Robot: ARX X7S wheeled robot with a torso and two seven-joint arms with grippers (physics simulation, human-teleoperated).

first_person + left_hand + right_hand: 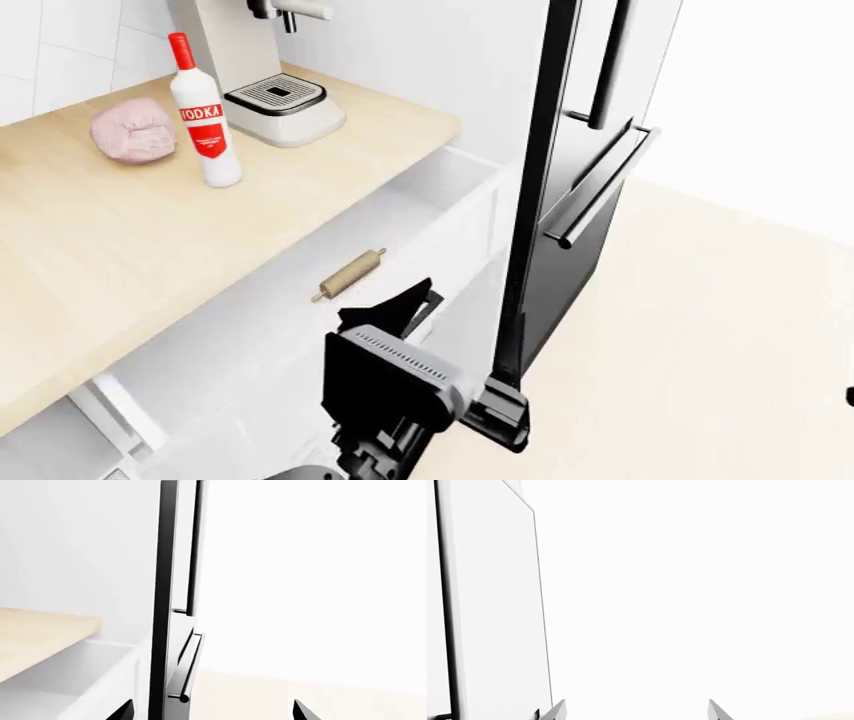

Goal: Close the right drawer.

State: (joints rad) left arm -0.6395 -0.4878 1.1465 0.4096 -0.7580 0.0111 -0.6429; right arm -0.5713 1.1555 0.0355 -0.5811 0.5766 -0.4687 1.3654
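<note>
Right drawer (400, 230): head view; pulled out from under the right edge of the wooden bench (160, 250), its white interior exposed.
Rolling pin (350, 274): head view; lying inside the right drawer, towards its outer wall.
Left gripper (407, 305): head view; black, over the outer wall of the right drawer, just beside the rolling pin; whether it touches the wall cannot be told, nor how far its jaws stand apart.
Bench top: head view; a vodka bottle (203, 115) stands upright near a pink lump (134, 133), with a white coffee machine (267, 60) at the back edge.
Black appliance (567, 180): head view; tall, with bar handles, just beside the right drawer's far end.
Right drawer (80, 680): left wrist view; white wall below the bench (40, 635), next to the black appliance (167, 605). Two dark fingertips (303, 711) show well apart, jaws wide, nothing between.
Right gripper (635, 711): right wrist view; two dark fingertips spread wide, holding nothing, beside a white panel (494, 605).
</note>
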